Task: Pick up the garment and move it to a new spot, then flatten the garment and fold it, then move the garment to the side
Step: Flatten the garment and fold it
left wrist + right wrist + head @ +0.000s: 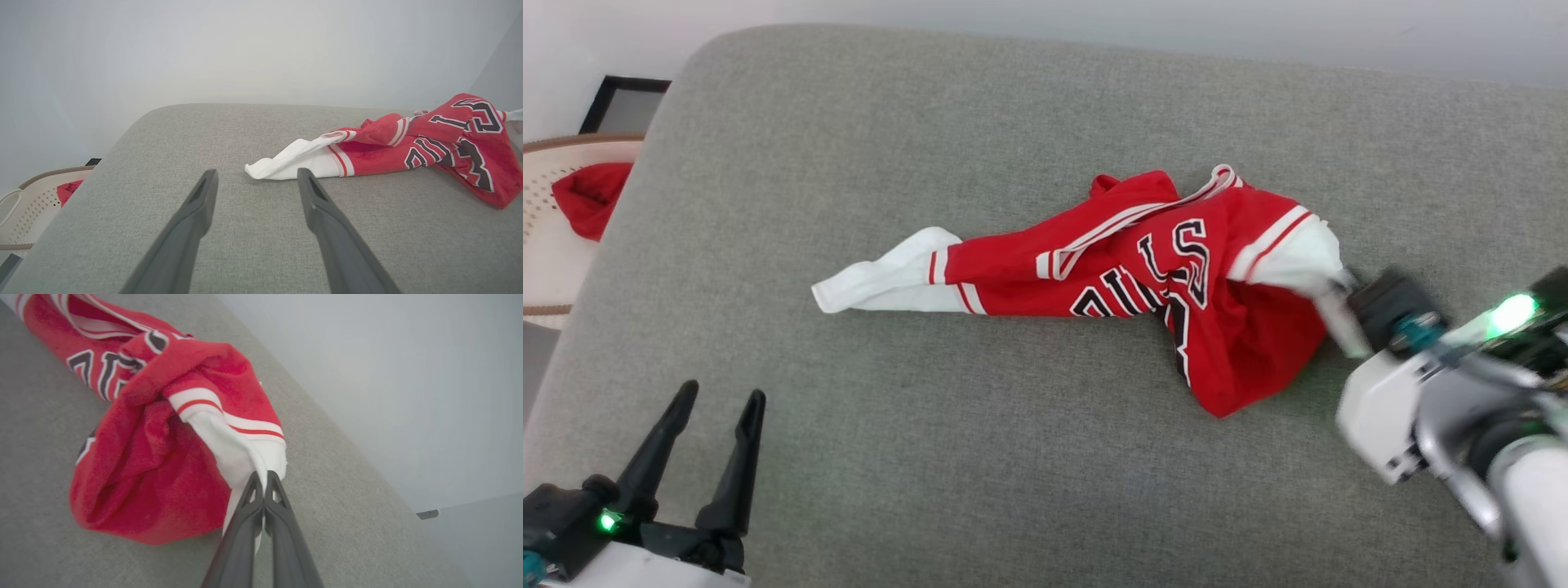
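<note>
The garment (pixel 1143 269), a red T-shirt with white sleeves and black lettering, lies crumpled across the middle of the grey cushion (pixel 980 457). My right gripper (pixel 1335 298) is shut on the garment's right white sleeve (pixel 245 457), its two fingers pinched together on the cloth in the right wrist view (pixel 263 479). That end of the garment (pixel 163 428) is lifted and bunched. The other white sleeve (pixel 294 161) rests flat on the cushion, just beyond my left gripper (pixel 255 175). My left gripper (pixel 723 396) stands open at the lower left, holding nothing.
A pale perforated basket (pixel 547 245) stands off the cushion's left edge with a plain red cloth (pixel 588 196) in it; the basket (pixel 28 204) also shows in the left wrist view. A dark frame (pixel 621 102) leans against the white wall. Bare cushion stretches in front of the garment.
</note>
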You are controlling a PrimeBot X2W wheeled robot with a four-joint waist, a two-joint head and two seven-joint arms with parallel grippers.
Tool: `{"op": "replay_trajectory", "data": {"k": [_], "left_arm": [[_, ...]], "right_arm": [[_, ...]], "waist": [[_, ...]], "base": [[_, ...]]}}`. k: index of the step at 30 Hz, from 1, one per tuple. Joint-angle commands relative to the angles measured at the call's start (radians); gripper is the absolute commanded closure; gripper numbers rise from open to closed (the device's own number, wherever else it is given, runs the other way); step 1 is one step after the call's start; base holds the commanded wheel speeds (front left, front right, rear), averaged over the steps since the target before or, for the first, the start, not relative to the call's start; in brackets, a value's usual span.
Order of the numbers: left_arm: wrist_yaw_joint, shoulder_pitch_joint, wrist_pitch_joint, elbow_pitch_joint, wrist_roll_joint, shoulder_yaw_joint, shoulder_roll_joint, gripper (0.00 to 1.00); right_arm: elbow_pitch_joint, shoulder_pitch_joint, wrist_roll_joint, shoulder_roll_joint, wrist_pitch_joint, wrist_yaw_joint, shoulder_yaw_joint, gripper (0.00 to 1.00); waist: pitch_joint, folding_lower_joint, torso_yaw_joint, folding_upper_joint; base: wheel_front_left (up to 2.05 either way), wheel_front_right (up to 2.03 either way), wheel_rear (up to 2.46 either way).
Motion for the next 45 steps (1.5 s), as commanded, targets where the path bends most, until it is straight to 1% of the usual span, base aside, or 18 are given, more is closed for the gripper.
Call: {"op": "replay_trajectory", "data": {"k": [1, 5, 9, 14, 16, 19, 25, 29, 32, 35, 36, 37, 38, 39, 42, 45], "left_arm": [[-0.003, 0.006, 0.001, 0.000, -0.009, 0.002, 0.002, 0.00], [-0.003, 0.005, 0.001, -0.004, -0.008, -0.006, 0.002, 0.00], [-0.003, 0.003, 0.001, -0.009, -0.016, -0.010, 0.008, 0.00], [-0.003, -0.011, 0.001, -0.013, -0.023, -0.017, 0.020, 0.00], [-0.003, -0.018, 0.001, -0.017, -0.026, -0.020, 0.026, 0.00], [-0.003, -0.023, 0.001, -0.014, -0.035, -0.020, 0.031, 0.00], [-0.003, -0.031, 0.000, -0.009, -0.042, -0.024, 0.042, 0.00], [-0.003, -0.036, 0.001, -0.002, -0.050, -0.025, 0.054, 0.00], [-0.003, -0.041, 0.001, 0.002, -0.055, -0.026, 0.063, 0.00], [-0.003, -0.043, 0.001, 0.007, -0.064, -0.022, 0.070, 0.00], [-0.003, -0.042, 0.001, 0.008, -0.067, -0.021, 0.072, 0.00], [-0.003, -0.041, 0.001, 0.009, -0.068, -0.021, 0.076, 0.00], [-0.003, -0.039, 0.001, 0.009, -0.069, -0.019, 0.078, 0.00], [-0.003, -0.037, 0.001, 0.009, -0.071, -0.017, 0.080, 0.00], [-0.003, -0.027, 0.001, 0.008, -0.072, -0.011, 0.083, 0.00], [-0.003, -0.021, 0.001, 0.004, -0.071, -0.007, 0.083, 0.00]], "right_arm": [[-0.006, 0.013, -0.007, 0.009, 0.000, -0.001, -0.032, 1.00], [-0.017, 0.025, -0.018, 0.022, -0.008, -0.001, -0.150, 1.00], [-0.012, 0.015, -0.041, -0.008, -0.030, -0.001, -0.235, 1.00], [0.027, 0.007, -0.052, -0.049, -0.063, -0.001, -0.330, 1.00], [0.044, 0.030, -0.067, -0.063, -0.078, -0.001, -0.365, 1.00], [0.074, 0.076, -0.088, -0.062, -0.099, -0.001, -0.413, 1.00], [0.130, 0.171, -0.153, -0.013, -0.138, -0.001, -0.497, 1.00], [0.163, 0.209, -0.204, 0.047, -0.165, -0.001, -0.555, 1.00], [0.181, 0.217, -0.201, 0.102, -0.202, -0.001, -0.566, 1.00], [0.199, 0.222, -0.214, 0.137, -0.235, -0.001, -0.562, 1.00], [0.204, 0.224, -0.217, 0.149, -0.244, -0.001, -0.561, 0.89], [0.209, 0.225, -0.220, 0.156, -0.255, -0.001, -0.560, 0.56], [0.213, 0.222, -0.219, 0.161, -0.268, -0.001, -0.564, 0.50], [0.214, 0.223, -0.212, 0.172, -0.281, -0.001, -0.571, 0.00], [0.208, 0.238, -0.178, 0.193, -0.319, -0.001, -0.576, 0.00], [0.176, 0.261, -0.134, 0.191, -0.341, -0.001, -0.580, 0.00]], "waist": [[0.000, 0.0000, -0.003, 0.0000], [-0.001, 0.0000, -0.009, 0.0000], [0.002, 0.0000, -0.014, 0.0000], [0.011, 0.0000, -0.011, 0.0000], [0.018, 0.0000, -0.006, 0.0000], [0.031, 0.0000, -0.001, 0.0000], [0.056, 0.0000, 0.001, 0.0000], [0.068, 0.0000, -0.006, 0.0000], [0.070, 0.0000, -0.011, 0.0000], [0.068, 0.0000, -0.022, 0.0000], [0.064, 0.0000, -0.026, 0.0000], [0.061, 0.0000, -0.030, 0.0000], [0.058, 0.0000, -0.035, 0.0000], [0.054, 0.0000, -0.040, 0.0000], [0.044, 0.0000, -0.054, 0.0000], [0.035, 0.0000, -0.065, 0.0000]], "base": [[0.00, 0.00, 0.00], [0.00, 0.00, 0.00], [0.00, 0.00, 0.00], [0.00, 0.00, 0.00], [0.00, 0.00, 0.00], [0.00, 0.00, 0.00], [0.00, 0.00, 0.00], [0.00, 0.00, 0.00], [0.00, 0.00, 0.00], [0.00, 0.00, 0.00], [0.00, 0.00, 0.00], [0.00, 0.00, 0.00], [0.00, 0.00, 0.00], [0.00, 0.00, 0.00], [0.00, 0.00, 0.00], [0.00, 0.00, 0.00]]}}
